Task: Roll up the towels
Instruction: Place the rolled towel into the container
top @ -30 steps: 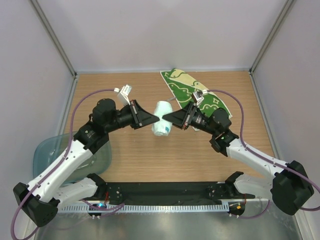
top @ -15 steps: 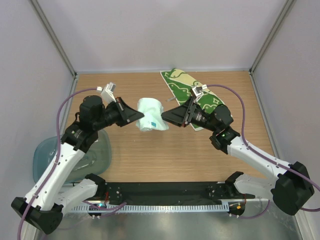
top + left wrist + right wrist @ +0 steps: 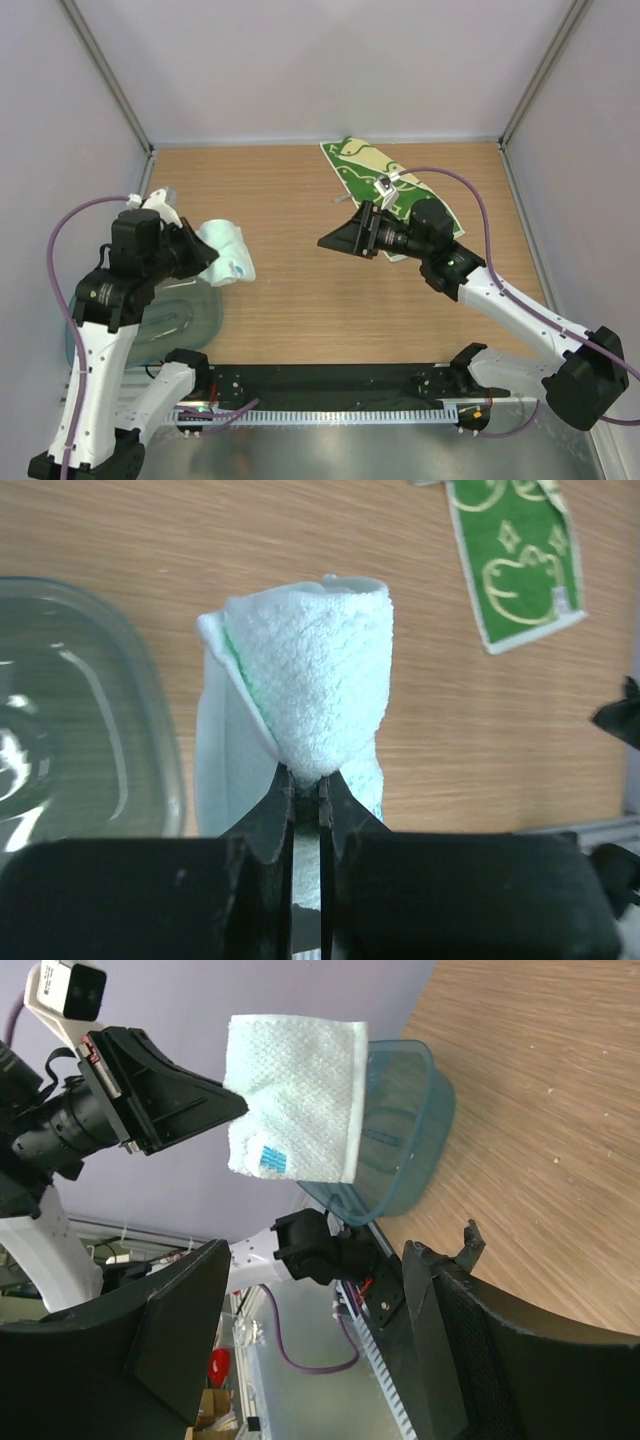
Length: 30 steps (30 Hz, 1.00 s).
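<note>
Left arm (image 3: pixel 95 340) jaws clamped, right arm (image 3: pixel 510 305) jaws spread

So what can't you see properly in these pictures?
- Green towel: in the top view the right arm covers its near part; in the left wrist view the top edge cuts it off.
- Bin: in the top view the left arm hides most of it.
- Blue tag on the mint towel: too small to read in the right wrist view.
</note>
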Available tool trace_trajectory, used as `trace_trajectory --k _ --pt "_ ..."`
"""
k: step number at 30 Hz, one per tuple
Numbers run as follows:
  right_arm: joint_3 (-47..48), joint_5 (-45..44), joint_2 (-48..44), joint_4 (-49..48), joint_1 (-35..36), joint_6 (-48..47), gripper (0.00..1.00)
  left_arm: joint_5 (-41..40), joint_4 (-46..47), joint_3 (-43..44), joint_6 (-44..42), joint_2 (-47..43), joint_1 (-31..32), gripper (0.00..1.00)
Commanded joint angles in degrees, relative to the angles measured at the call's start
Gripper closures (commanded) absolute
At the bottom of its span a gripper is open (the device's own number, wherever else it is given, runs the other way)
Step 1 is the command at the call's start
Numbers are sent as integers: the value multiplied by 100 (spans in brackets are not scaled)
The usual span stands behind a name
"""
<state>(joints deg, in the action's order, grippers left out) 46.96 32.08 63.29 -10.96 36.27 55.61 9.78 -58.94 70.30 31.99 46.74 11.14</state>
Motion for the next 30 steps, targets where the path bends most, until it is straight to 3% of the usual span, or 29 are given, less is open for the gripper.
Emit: trace_trajectory --k 1,9,12,30 --pt "296 1 -124 463 29 -473 23 -1526 -1294 352 -553 -147 -76 100" --pt "279 255 0 700 20 -587 23 -3735 -1971 220 -344 -447 -59 100" --pt "244 290 -44 928 20 -683 23 -4096 -2297 475 -53 -201 -59 100" --pt "-293 440 -308 1720 12 -1105 24 -4195 -2061 -113 115 2198 -68 100"
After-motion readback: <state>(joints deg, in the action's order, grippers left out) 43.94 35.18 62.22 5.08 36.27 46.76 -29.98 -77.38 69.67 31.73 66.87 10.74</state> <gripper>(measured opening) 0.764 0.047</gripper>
